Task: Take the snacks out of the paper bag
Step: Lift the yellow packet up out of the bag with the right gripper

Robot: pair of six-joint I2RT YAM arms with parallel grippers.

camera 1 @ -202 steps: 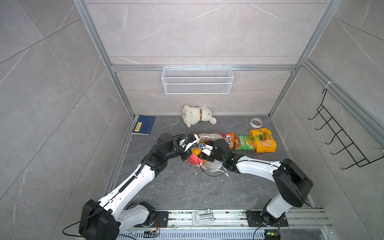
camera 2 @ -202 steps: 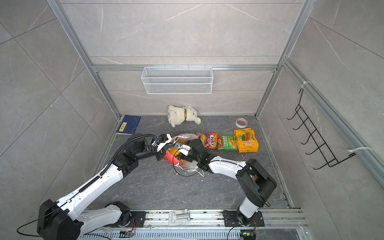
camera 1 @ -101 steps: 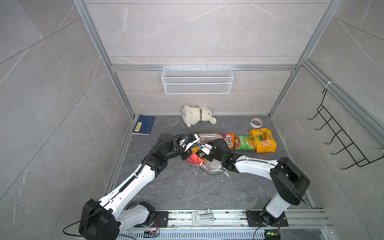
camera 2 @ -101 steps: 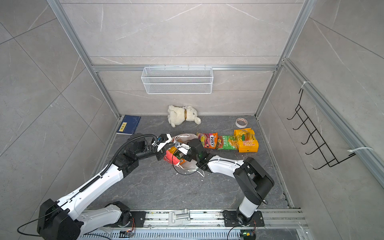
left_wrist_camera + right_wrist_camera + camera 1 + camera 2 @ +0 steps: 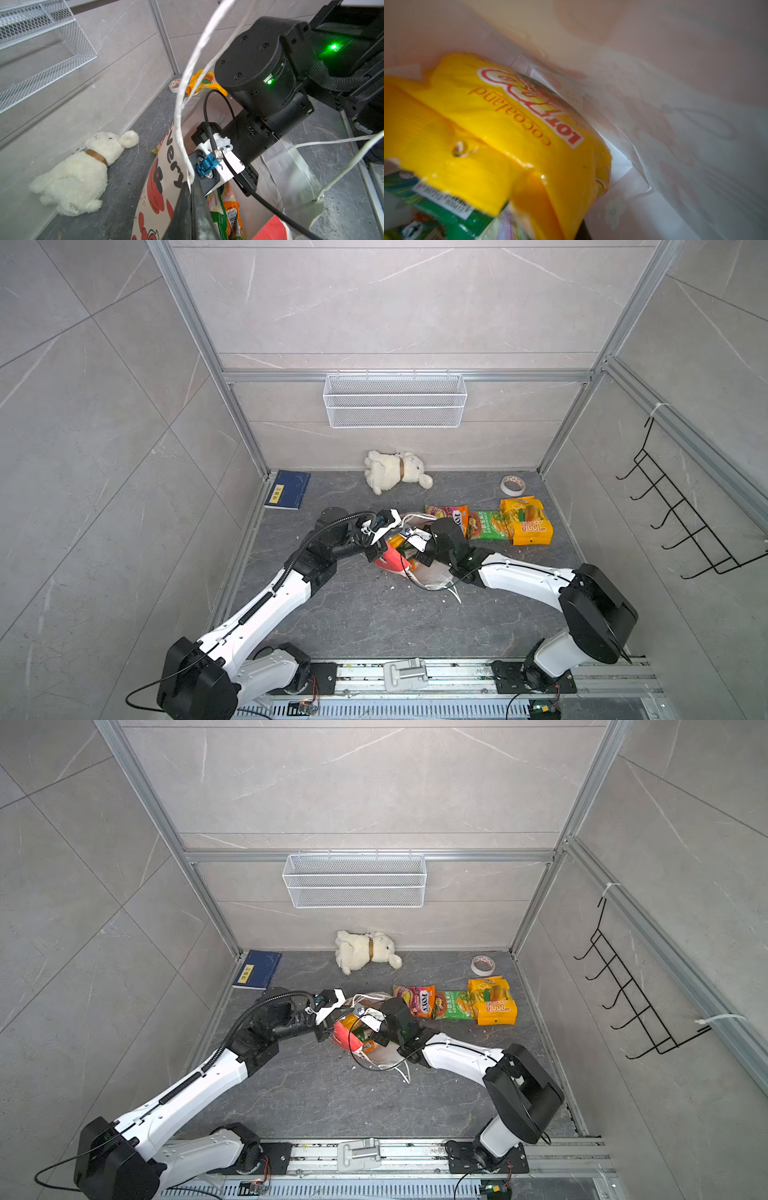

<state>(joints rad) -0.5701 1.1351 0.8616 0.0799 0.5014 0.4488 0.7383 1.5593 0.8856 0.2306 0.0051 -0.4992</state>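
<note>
Right pincer [image 5: 374, 1038] is deep in the bag [image 5: 158, 187], and its two fingers are closed together. I cannot see if they have pinched anything. Just in front of it lies a yellow pack [image 5: 508, 135], filling its wrist view, with a green pack [image 5: 436, 203] tucked up against it. The yellow pack's long side runs on ahead of the pincer, down toward the bag's bottom. So I think it needs a pull straight back out of the mouth. Left pincer [image 5: 190, 193] is just beside it, clamped on the bag's rim by the cord [image 5: 180, 116], holding the mouth wide. It is busy, so the right pincer is the nearer one for this pack. Three snacks [image 5: 488, 524] lie out on the table [image 5: 374, 614], behind the right pincer's wrist.
</note>
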